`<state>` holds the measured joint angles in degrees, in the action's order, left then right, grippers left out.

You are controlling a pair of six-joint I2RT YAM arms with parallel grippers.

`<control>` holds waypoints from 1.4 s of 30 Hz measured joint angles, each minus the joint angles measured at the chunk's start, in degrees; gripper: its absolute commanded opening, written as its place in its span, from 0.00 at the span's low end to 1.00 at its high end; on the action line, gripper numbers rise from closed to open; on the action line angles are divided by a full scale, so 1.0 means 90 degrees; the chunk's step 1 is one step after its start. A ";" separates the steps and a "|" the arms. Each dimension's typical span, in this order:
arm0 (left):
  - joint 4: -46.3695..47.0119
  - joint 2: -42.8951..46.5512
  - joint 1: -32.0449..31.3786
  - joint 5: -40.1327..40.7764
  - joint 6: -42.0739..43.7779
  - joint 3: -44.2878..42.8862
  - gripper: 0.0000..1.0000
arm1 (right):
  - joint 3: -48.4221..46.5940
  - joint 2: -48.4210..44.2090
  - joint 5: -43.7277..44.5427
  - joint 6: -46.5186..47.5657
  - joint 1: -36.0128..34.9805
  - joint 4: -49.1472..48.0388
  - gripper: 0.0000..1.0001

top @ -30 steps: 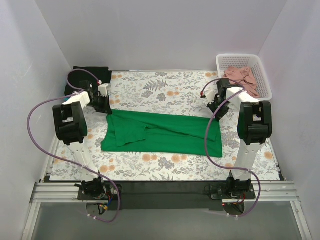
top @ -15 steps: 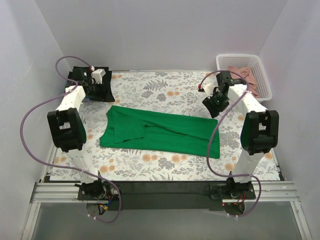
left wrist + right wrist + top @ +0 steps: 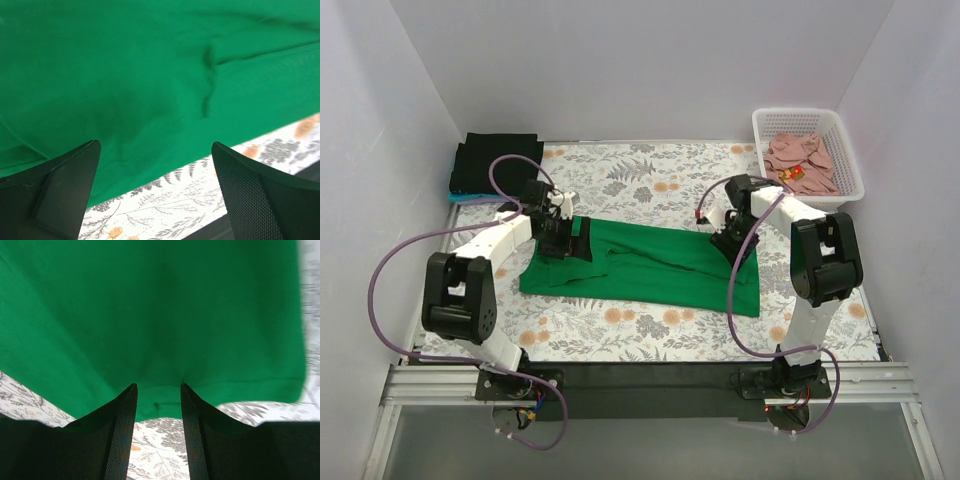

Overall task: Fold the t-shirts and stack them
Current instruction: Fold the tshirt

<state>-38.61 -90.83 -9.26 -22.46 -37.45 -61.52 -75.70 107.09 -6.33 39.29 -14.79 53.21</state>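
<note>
A bright green t-shirt [image 3: 650,265] lies folded into a long band across the middle of the floral table [image 3: 650,175]. My left gripper [image 3: 563,240] hovers over its left end, jaws wide open and holding nothing; in the left wrist view the left gripper [image 3: 155,145] has green cloth [image 3: 150,75] below it. My right gripper [image 3: 728,243] is low at the shirt's far right edge. The right wrist view shows the right gripper [image 3: 157,386] open a little, its fingers straddling the green hem [image 3: 150,305]. A folded black t-shirt [image 3: 500,160] lies at the back left on a light blue one [image 3: 460,198].
A white lattice basket [image 3: 798,113] stands at the back right corner with a crumpled dusty pink t-shirt [image 3: 800,160] inside. White walls close in the table on three sides. Purple cables loop from both arms over the table's near part.
Both grippers moved away from the shirt's far edge, swung up and back, then came in over the shirt's two ends. The left jaws opened wide. The shirt's left end shifted slightly.
</note>
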 measured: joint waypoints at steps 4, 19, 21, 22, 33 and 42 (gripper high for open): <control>-0.0007 -0.0474 -0.0092 0.0512 -0.0226 0.0126 0.95 | 0.0500 0.0012 0.0083 0.0104 -0.0117 -0.0015 0.46; -0.0355 -0.4510 -0.0121 0.1649 0.0107 -0.5124 0.96 | 0.1161 -0.0403 -0.0578 -0.0012 -0.2086 0.0476 0.52; -0.0449 -0.5591 -0.0114 0.1545 0.0182 -0.6938 0.97 | 0.0872 -0.0274 -0.1180 -0.0148 -0.2722 0.0627 0.53; -0.0449 -0.6020 -0.0114 0.1489 0.0202 -0.7669 0.97 | 0.0685 -0.0226 -0.1462 -0.0206 -0.3019 0.0690 0.54; -0.0119 -0.3660 -0.0112 0.1107 -0.0182 -0.5331 0.98 | -0.1331 -0.0255 -0.2489 -0.0612 -0.2501 0.0981 0.51; 0.0194 -0.2601 -0.0265 0.1115 -0.1003 -0.3764 0.98 | -0.1455 0.0967 -0.1239 -0.0894 -0.2030 0.0466 0.48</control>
<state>-36.86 -114.24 -11.64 -12.43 -46.48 -95.39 -88.79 115.79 -17.47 31.24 -33.06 57.41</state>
